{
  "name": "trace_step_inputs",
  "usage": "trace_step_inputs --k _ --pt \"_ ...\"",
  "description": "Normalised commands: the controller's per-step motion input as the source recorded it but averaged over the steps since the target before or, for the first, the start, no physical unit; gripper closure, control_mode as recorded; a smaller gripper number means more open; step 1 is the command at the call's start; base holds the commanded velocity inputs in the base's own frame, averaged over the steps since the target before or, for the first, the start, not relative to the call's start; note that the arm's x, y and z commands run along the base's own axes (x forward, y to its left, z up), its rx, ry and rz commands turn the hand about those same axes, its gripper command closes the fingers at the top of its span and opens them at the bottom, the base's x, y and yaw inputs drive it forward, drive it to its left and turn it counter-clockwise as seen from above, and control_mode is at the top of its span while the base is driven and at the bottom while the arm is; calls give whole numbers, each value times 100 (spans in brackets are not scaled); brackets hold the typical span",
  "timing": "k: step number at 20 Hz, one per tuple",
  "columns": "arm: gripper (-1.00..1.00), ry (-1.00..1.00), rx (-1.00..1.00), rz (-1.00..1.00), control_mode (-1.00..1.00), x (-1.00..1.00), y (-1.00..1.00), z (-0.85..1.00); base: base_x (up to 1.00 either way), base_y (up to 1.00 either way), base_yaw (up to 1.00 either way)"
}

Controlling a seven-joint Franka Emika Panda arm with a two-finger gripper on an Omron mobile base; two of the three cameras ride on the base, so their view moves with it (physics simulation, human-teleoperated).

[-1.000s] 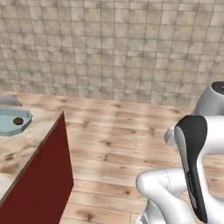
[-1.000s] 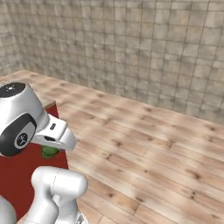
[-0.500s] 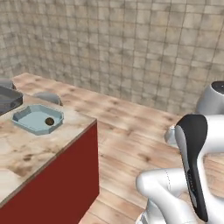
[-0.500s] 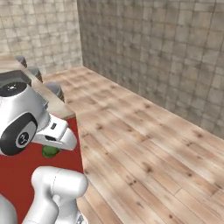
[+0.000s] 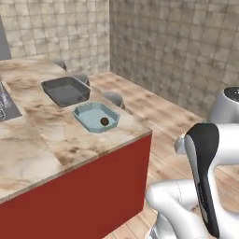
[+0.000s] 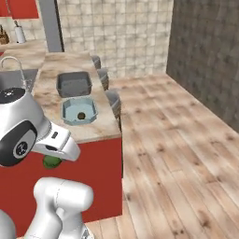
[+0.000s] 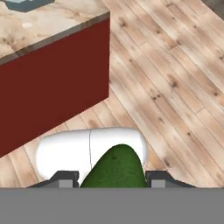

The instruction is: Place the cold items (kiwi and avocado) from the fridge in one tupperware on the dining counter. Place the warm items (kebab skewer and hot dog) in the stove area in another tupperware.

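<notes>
Avocado (image 7: 114,168) is being held betw. the two dark finger tips of the gripper (image 7: 113,178) in the hand view, the jaws being closed on it at a medium width; its dark green pointed end is sticking up from the bottom of that view. In the right base view a bit of the same green is being seen under the white hand (image 6: 52,162), in front of the red side of the dining counter (image 6: 98,168).

Kiwi (image 5: 105,121) is lying inside the light blue tupperware (image 5: 88,115), which is standing near the corner of the worktop (image 5: 42,140) closest to the robot, by the edge on the stool side. In the right base view the kiwi (image 6: 81,115) is being seen near the robot-side wall of this tupperware (image 6: 70,111).

Dark grey tupperware (image 5: 65,91) is standing just beside the blue one, farther along the same edge, w/ a small gap; nothing is being seen in it (image 6: 73,84). Three stools (image 6: 113,99) are lined up along that edge of the worktop, on the wooden floor (image 6: 177,154).
</notes>
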Motion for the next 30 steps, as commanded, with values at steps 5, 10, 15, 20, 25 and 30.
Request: trace_step_inputs --k 5,10,15,20,25,30 --pt "100 0 0 0 100 0 0 0 69 -50 73" --pt "100 0 0 0 100 0 0 0 80 -53 53" --pt "100 0 0 0 100 0 0 0 41 -14 26" --pt "100 0 0 0 100 0 0 0 7 6 1" --pt "100 0 0 0 100 0 0 0 3 4 0" --pt "100 0 0 2 -100 18 0 1 2 0 0"
